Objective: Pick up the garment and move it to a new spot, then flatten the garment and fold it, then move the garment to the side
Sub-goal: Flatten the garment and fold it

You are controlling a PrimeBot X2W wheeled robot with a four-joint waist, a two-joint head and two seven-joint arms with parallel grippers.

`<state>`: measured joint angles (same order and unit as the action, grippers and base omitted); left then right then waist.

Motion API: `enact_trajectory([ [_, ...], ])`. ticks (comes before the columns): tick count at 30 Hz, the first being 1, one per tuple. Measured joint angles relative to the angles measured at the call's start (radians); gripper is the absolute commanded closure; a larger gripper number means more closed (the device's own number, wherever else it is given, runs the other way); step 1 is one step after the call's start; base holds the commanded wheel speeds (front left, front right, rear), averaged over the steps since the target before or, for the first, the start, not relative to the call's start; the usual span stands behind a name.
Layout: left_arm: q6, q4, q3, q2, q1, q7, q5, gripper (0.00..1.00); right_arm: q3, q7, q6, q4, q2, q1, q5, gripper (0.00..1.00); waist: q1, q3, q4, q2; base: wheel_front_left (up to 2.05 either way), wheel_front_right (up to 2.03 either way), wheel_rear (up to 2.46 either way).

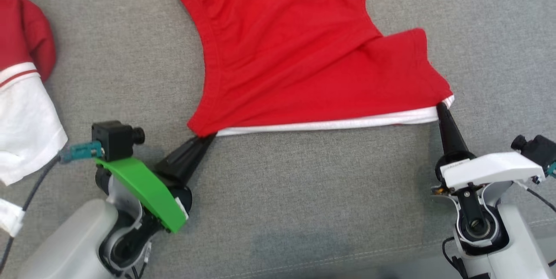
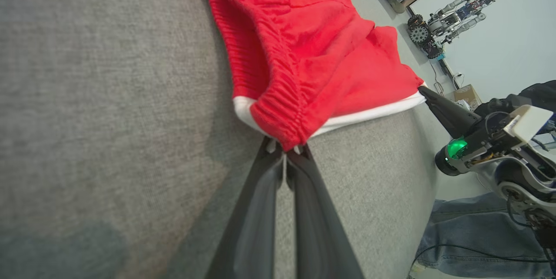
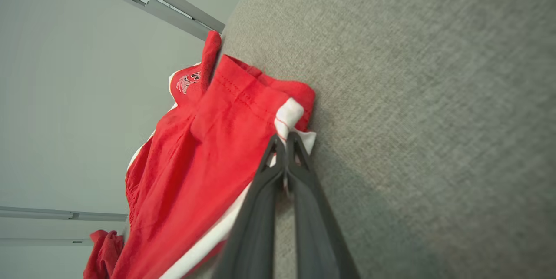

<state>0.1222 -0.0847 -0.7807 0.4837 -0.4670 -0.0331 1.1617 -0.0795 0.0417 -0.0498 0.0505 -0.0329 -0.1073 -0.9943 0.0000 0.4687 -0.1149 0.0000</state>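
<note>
Both arms reached forward, spread apart; the left end effector (image 1: 210, 137) and right end effector (image 1: 440, 106) each clamped tight on the garment (image 1: 295, 53).

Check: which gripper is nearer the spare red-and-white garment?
Left. The left gripper holds the shorts' waistband corner toward the spare garment; the right gripper holds the opposite corner.

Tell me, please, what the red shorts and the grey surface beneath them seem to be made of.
The garment looks like soft, matte knit cloth, perhaps cotton jersey: it puckers into fine gathers where pinched and shows a stitched hem. The grey surface looks like coarse woven upholstery fabric, matte, with a speckled weave and a sewn seam.
</note>
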Motion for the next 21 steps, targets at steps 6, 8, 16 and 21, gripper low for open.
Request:
enact_trajectory([
  [6, 0.000, 0.005, -0.026, -0.020, 0.124, -0.050, 0.018, 1.00, -0.003, 0.022, 0.021, 0.002, -0.005, 0.065, 0.032, 1.00, 0.0000, -0.074, 0.019, 0.0000, 0.00, 0.00, 0.00],
  [8, 0.000, 0.002, -0.027, -0.040, 0.150, -0.067, 0.039, 1.00, -0.012, 0.029, 0.022, 0.001, -0.030, 0.080, 0.066, 1.00, 0.0000, -0.092, 0.031, 0.0000, 0.00, 0.00, 0.00],
  [16, 0.001, -0.068, -0.034, -0.081, 0.164, -0.104, 0.064, 0.87, -0.074, 0.044, 0.022, 0.010, -0.094, 0.121, 0.197, 1.00, 0.0000, -0.134, 0.095, 0.0000, 0.00, 0.00, 0.00],
  [21, 0.000, -0.101, -0.040, -0.075, 0.179, -0.116, 0.067, 0.59, -0.098, 0.048, 0.020, 0.022, -0.100, 0.130, 0.231, 1.00, 0.0000, -0.164, 0.107, 0.0000, 0.00, 0.00, 0.00],
])
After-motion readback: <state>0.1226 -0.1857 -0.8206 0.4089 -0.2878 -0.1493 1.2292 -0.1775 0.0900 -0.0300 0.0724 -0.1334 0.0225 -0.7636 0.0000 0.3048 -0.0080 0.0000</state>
